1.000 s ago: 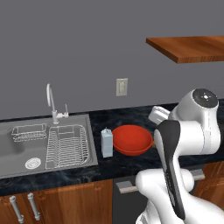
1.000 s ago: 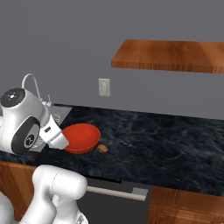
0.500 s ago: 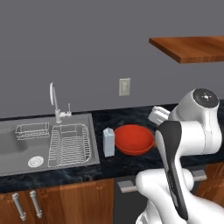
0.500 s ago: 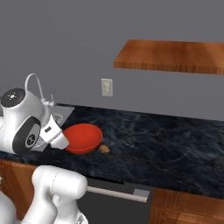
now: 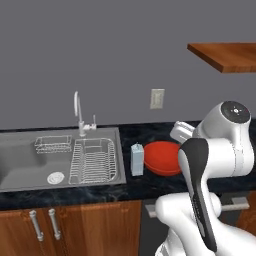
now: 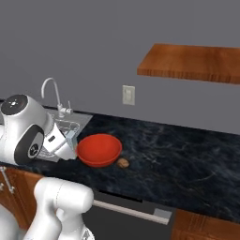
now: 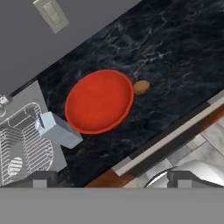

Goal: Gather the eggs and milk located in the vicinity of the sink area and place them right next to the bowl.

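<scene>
Sink [image 5: 30,165] at 9 o'clock of milk [image 5: 137,159]; milk just beside bowl [image 5: 162,158], egg [image 7: 141,87] touching bowl rim at 3 o'clock. Both seem already placed. Gripper [image 7: 109,178] spread, holding nothing, high above counter [image 6: 187,154]. Best: stay clear, check sink for more eggs. Right base view shows egg; left base view shows sink racks.

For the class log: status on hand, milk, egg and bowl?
Hand open, empty, high over the counter. Milk upright beside bowl, sink side. One egg by the bowl's other side. Nothing in the way.
</scene>
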